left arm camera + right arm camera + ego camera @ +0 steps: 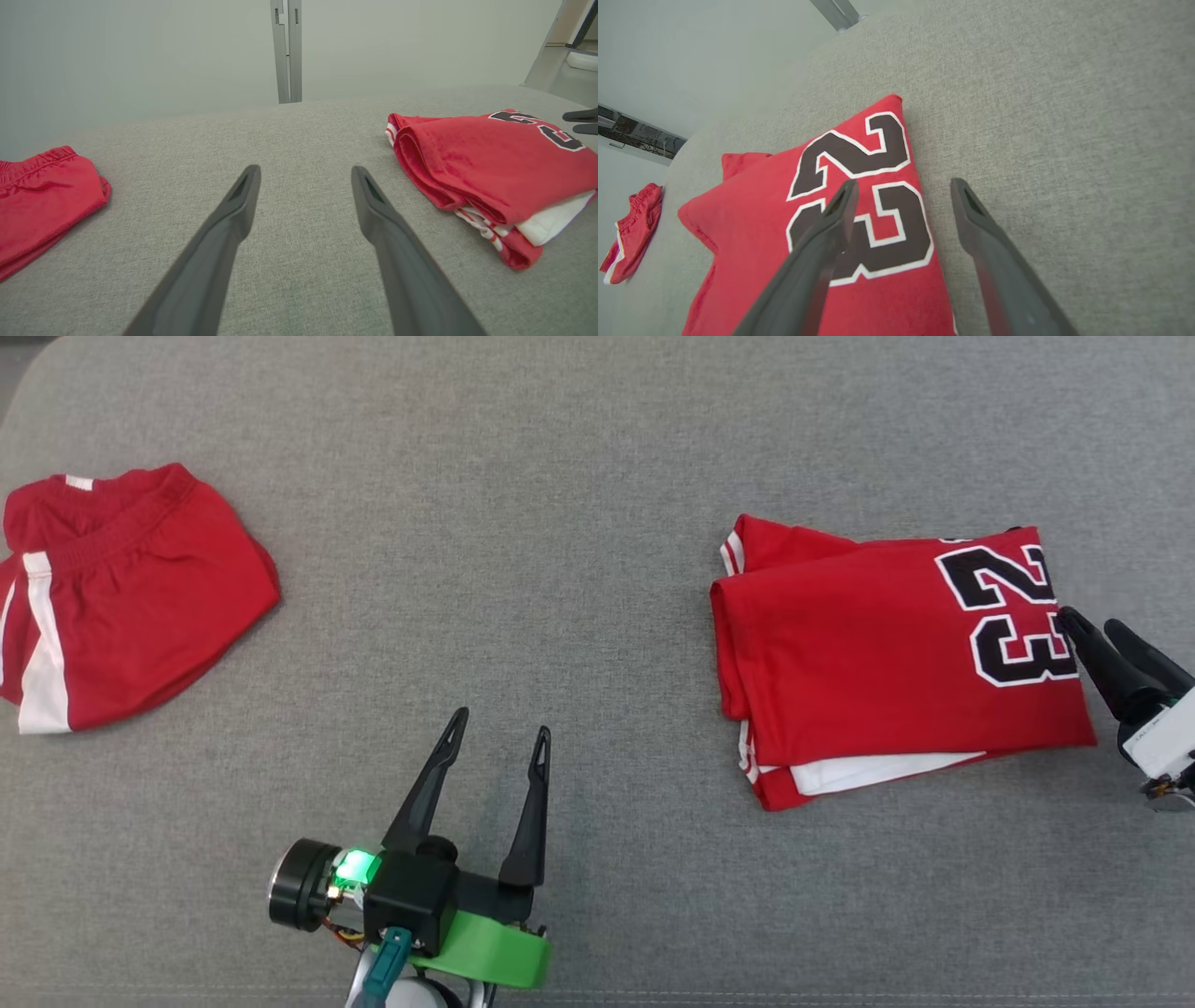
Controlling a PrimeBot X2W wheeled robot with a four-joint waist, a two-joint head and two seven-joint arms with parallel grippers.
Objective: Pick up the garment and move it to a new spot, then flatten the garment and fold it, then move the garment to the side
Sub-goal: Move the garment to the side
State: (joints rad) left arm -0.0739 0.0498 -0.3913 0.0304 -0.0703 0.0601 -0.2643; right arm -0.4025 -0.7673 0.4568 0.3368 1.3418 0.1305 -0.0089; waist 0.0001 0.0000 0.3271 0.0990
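Note:
The garment, a red jersey [868,635] with a black 23, lies folded at the right of the grey cloth-covered surface, a white layer showing at its near edge. It also appears in the left wrist view as the jersey [490,158] and under my right fingers as the jersey [752,219]. My right gripper [1088,623] stands open at the jersey's right edge. In the right wrist view that gripper [903,184] has one finger over the number and the other over bare cloth. Near the front middle, my left gripper [501,723] is open and holds nothing, as the left wrist view of that gripper [304,169] confirms.
Red shorts [140,597] with white stripes lie folded at the far left, also seen as shorts [42,196]. The grey surface [560,523] stretches bare between the two clothes. A metal post [287,51] stands beyond its far edge.

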